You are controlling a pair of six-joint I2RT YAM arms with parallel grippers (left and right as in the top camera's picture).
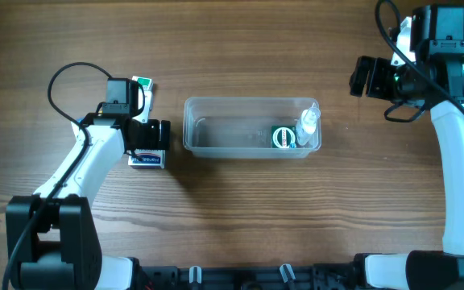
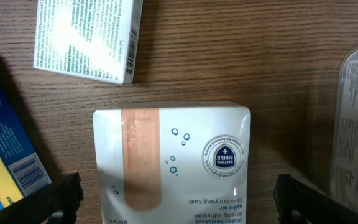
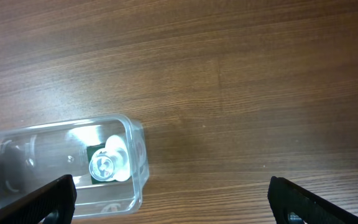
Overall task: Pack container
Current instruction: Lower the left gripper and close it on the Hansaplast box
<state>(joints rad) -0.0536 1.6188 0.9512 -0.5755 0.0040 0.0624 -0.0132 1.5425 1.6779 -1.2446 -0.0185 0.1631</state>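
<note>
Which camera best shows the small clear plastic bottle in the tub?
Overhead: the small clear plastic bottle shows whole, cap and body, at the right end of the clear rectangular tub. Right wrist sees only its top, end-on. Left wrist misses it.

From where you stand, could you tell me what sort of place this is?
Likely a robot lab workbench: a wood-grain table, two arms, and a clear container beside pharmacy boxes such as a plaster pack.

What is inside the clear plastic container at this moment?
In the container, at its right end: a small clear bottle and a square green item beside it. The bottle hides part of that item.
</note>
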